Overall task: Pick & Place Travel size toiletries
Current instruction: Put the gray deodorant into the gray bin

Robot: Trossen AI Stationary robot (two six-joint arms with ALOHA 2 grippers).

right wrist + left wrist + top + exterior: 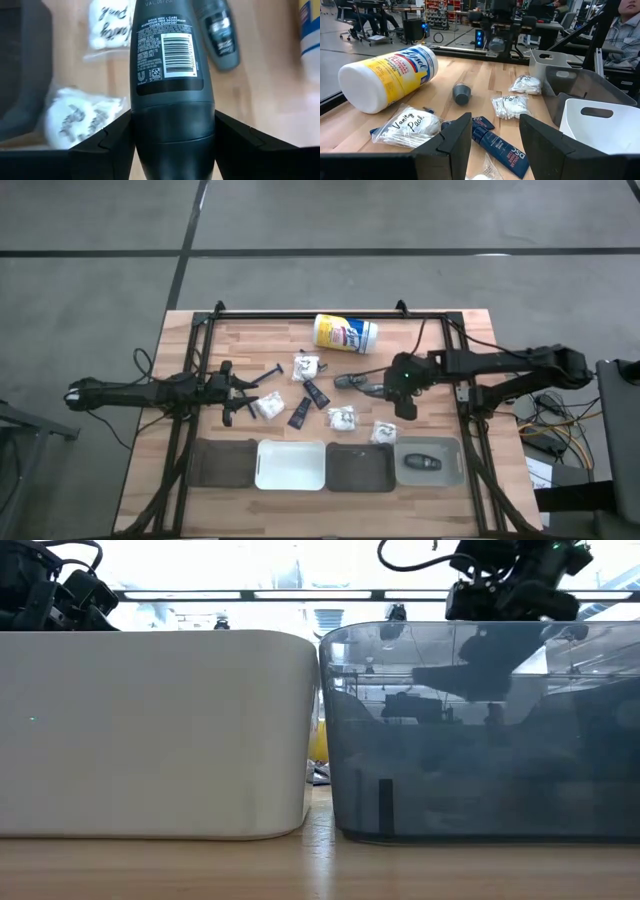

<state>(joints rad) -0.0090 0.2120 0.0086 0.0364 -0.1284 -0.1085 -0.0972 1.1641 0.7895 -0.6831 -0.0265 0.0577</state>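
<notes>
The deodorant (172,75) carries a white barcode and small white print — "DOVE MEN + CARE", then "ALUMINIUM FREE DEODORANT", then "CLEAN COMFORT"; the finer lines below cannot be made out. At its far end stands "VAL" and a date, partly cut off. A white packet (407,127) bears the script "Vanity Pack". A dark tube (502,152) shows "DSC" in pale letters. The canister (387,75) has red and blue print on its yellow label — the name "Lysol" can be read.
</notes>
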